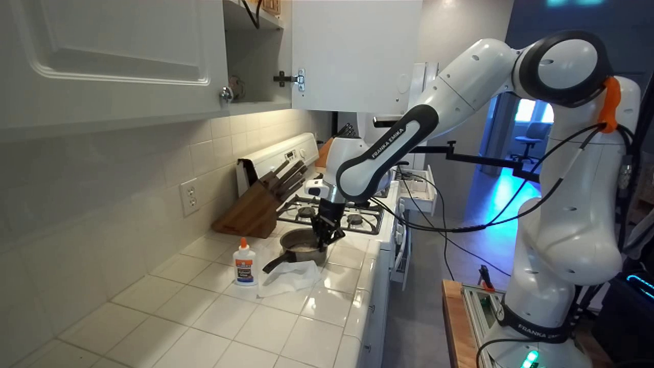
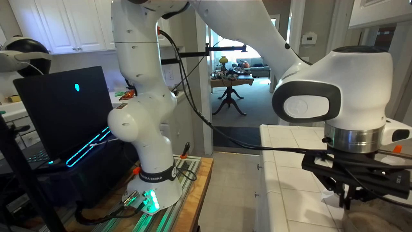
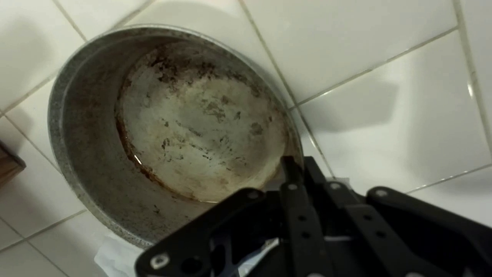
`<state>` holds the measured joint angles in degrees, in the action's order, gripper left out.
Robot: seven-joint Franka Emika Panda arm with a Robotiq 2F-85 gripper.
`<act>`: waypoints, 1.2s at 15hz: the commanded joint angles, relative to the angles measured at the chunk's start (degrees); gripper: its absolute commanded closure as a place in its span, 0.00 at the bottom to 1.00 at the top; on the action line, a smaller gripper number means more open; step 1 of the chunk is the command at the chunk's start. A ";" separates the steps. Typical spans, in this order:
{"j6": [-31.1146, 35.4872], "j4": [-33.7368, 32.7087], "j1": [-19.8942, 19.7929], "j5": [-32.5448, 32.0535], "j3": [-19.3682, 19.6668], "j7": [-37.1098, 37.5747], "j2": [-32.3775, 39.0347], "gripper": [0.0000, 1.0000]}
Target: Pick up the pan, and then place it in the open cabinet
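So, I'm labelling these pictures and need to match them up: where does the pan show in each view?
In an exterior view: the pan sits slightly left of centre, in the lower half, with the stove beyond it.
In an exterior view: the pan is at bottom right, cut off by the frame.
Wrist view: the pan shows large, left of centre.
Shared landmark: the claw, at the pan's rim in all three.

Gripper: astride rim of pan. In an exterior view, left: knife block; behind: stove; upper left: cabinet.

Tiled counter; pan, white sheet, glue bottle, knife block atop
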<state>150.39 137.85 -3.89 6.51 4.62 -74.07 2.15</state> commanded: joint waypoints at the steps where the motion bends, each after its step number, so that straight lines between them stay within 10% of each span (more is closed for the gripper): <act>1: 0.42 2.86 0.37 -2.17 -1.24 0.10 -4.01 0.98; 18: -0.95 0.63 -0.26 -5.76 -0.81 0.79 1.03 0.98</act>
<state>149.82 139.24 -3.66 2.32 3.67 -74.09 1.54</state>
